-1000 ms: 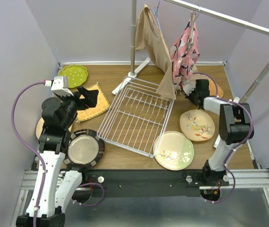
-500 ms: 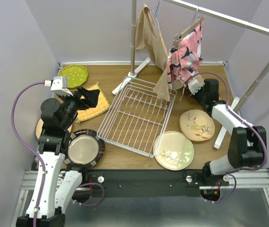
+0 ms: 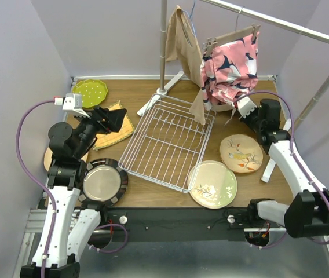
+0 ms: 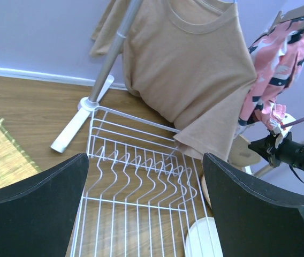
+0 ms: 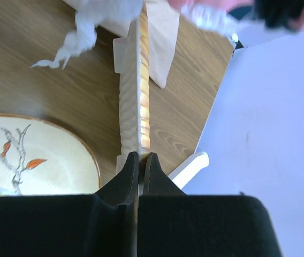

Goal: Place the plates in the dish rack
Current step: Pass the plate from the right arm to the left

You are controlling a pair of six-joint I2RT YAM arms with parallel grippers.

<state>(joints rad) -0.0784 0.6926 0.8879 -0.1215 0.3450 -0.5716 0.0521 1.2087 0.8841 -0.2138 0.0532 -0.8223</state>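
Note:
The white wire dish rack [image 3: 167, 142] lies mid-table with no plate in it; the left wrist view looks down on it [image 4: 141, 182]. My right gripper [image 3: 247, 108] is at the back right under a pink garment. Its jaws [image 5: 140, 156] are shut on the rim of a cream plate [image 5: 133, 91], seen edge-on and off the table. A tan floral plate [image 3: 241, 153] and a pale-green floral plate [image 3: 212, 184] lie right of the rack. A lime dotted plate [image 3: 90, 91] sits back left and a dark-rimmed silvery plate [image 3: 102, 182] front left. My left gripper [image 3: 111, 119] hangs open above the mat, empty [image 4: 145, 160].
A yellow woven mat [image 3: 115, 130] lies left of the rack. A white clothes-rail stand [image 3: 163, 46] stands behind the rack, its foot [image 3: 153, 101] at the rack's far corner. On it hang a tan shirt [image 3: 189, 52] and the pink garment [image 3: 231, 69], over the rack's far right corner.
My right gripper has shut on the cream plate's rim and moved right and up with it, pushing the pink garment upward. The left arm has barely shifted.

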